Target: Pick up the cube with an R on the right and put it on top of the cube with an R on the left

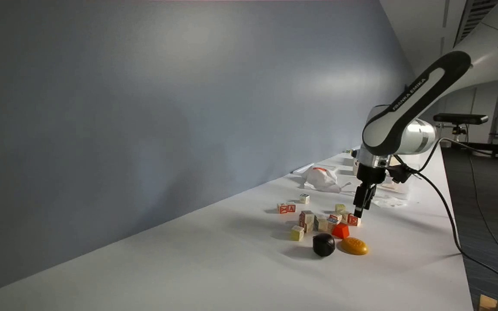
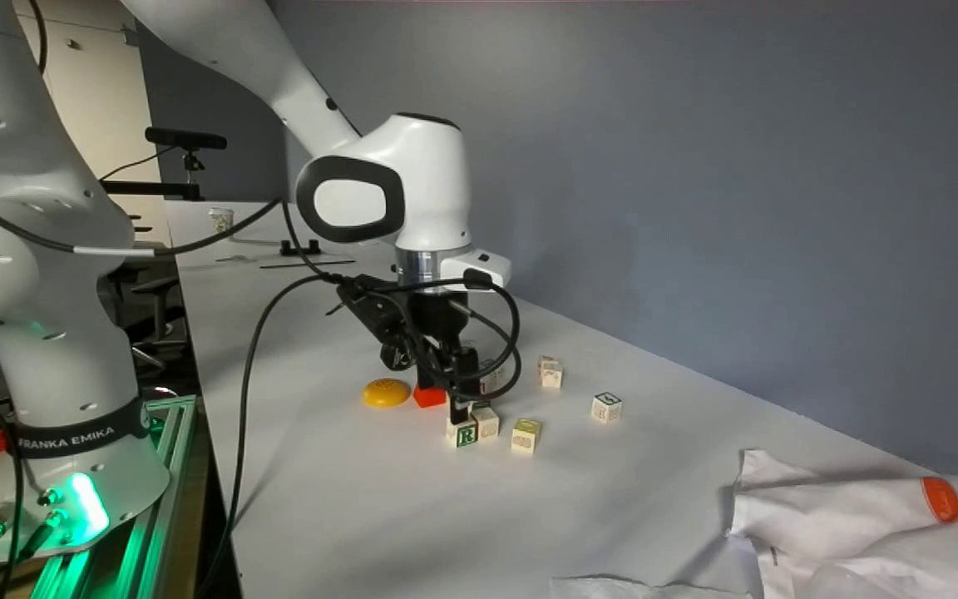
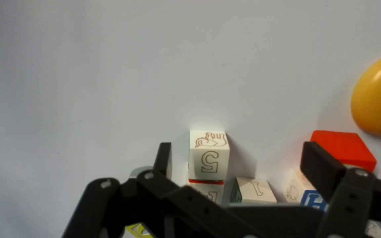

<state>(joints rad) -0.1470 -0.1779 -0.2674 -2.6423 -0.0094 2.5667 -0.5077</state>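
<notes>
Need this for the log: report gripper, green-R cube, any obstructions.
Gripper open, empty. Green-R cube on table, ungrasped. Another cube close beside it.

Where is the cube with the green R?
In an exterior view, the green R cube sits left of the yellow-topped cube, partly hidden behind the claw.

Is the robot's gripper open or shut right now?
The gripper is open: in the wrist view its black fingers stand wide apart, with white tabletop showing between their tips.
</notes>
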